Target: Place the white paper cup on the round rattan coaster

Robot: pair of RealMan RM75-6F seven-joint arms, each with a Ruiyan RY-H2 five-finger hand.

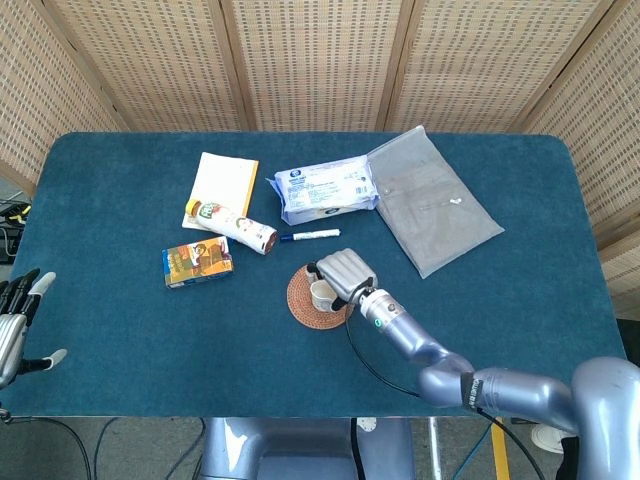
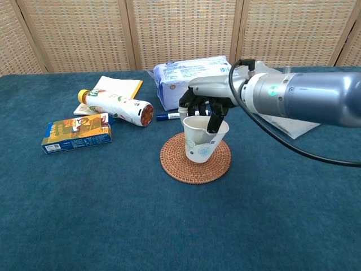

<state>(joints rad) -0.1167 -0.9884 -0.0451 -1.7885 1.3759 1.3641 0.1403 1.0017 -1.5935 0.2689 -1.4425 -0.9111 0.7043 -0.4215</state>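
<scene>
The white paper cup (image 2: 201, 144) stands over the middle of the round rattan coaster (image 2: 172, 164), leaning slightly, with its base at the coaster's surface. My right hand (image 2: 206, 105) reaches to it from the right and grips it from the side, thumb and fingers around the outside of the cup. In the head view the cup (image 1: 322, 294) shows just under the right hand (image 1: 343, 272), on the coaster (image 1: 301, 301). My left hand (image 1: 16, 322) hangs off the table's left edge with fingers spread and nothing in it.
Behind the coaster lie a blue marker (image 2: 167, 117) and a pack of wipes (image 2: 194, 81). A lying bottle (image 2: 119, 107), a small box (image 2: 75, 132) and a yellow notepad (image 2: 118, 87) are to the left. A grey pouch (image 1: 432, 210) is at the right.
</scene>
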